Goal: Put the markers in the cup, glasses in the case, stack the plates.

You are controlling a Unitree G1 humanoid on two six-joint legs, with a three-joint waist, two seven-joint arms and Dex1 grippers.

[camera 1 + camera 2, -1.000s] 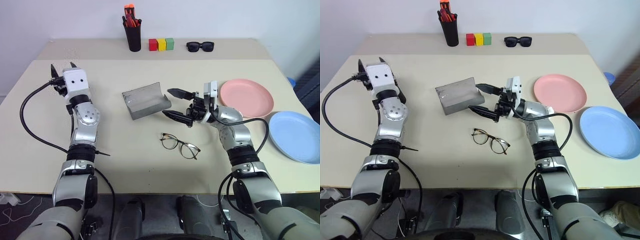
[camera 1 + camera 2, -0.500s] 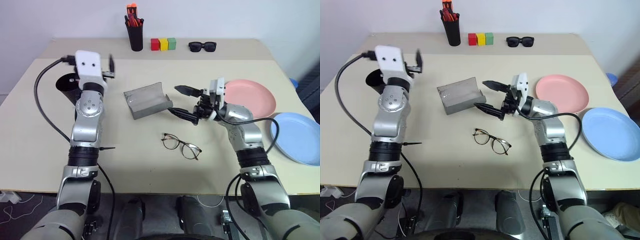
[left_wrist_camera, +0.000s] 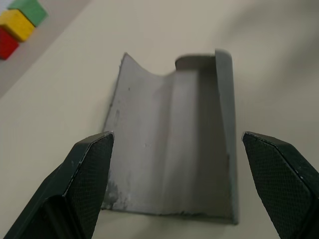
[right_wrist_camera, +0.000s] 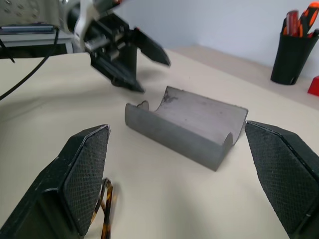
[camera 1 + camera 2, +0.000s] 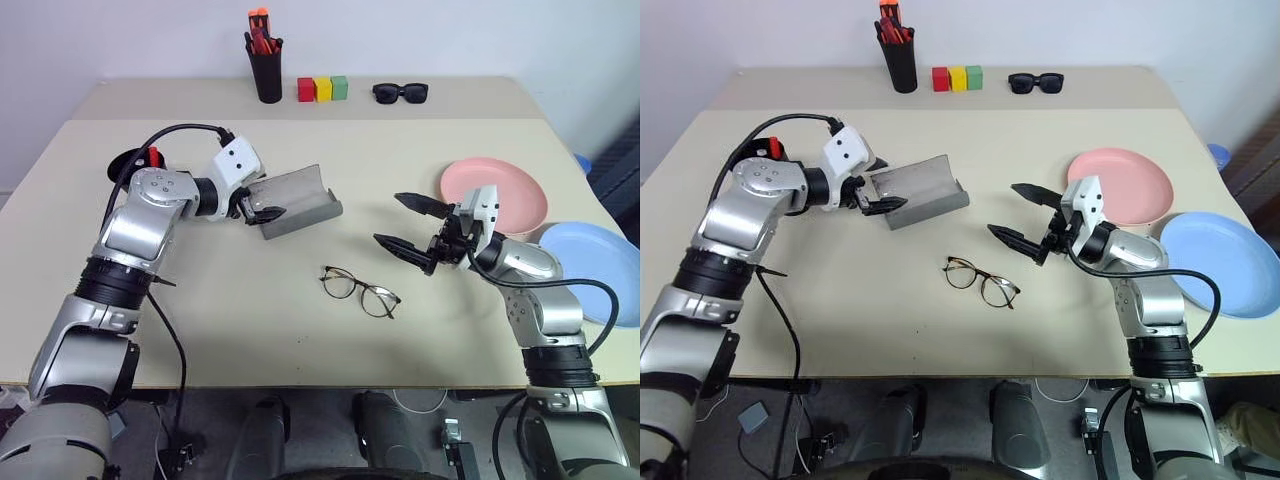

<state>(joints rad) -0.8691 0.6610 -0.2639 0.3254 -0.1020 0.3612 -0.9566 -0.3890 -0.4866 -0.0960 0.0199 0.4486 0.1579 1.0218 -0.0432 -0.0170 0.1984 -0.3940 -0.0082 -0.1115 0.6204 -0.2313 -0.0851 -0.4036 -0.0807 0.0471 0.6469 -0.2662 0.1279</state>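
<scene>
On tabletop (image 5: pixel 250 330): grey case (image 5: pixel 295 201) lies open, empty; wire-rimmed glasses (image 5: pixel 361 291) near it, not yet in. Pink plate (image 5: pixel 510 190) & blue plate (image 5: pixel 600 262) unstacked. Left gripper (image 5: pixel 262 207) at case, right gripper (image 5: pixel 408 222) near pink plate, both w/ jaws spread, empty.

A beige table (image 5: pixel 300 330) carries the open grey case (image 5: pixel 293 200) at the left gripper (image 5: pixel 262 207); glasses (image 5: pixel 361 291) and two plates (image 5: pixel 494 192) lie near the right gripper (image 5: pixel 408 226), sunglasses (image 5: pixel 400 93) and blocks (image 5: pixel 322 88) far beyond
</scene>
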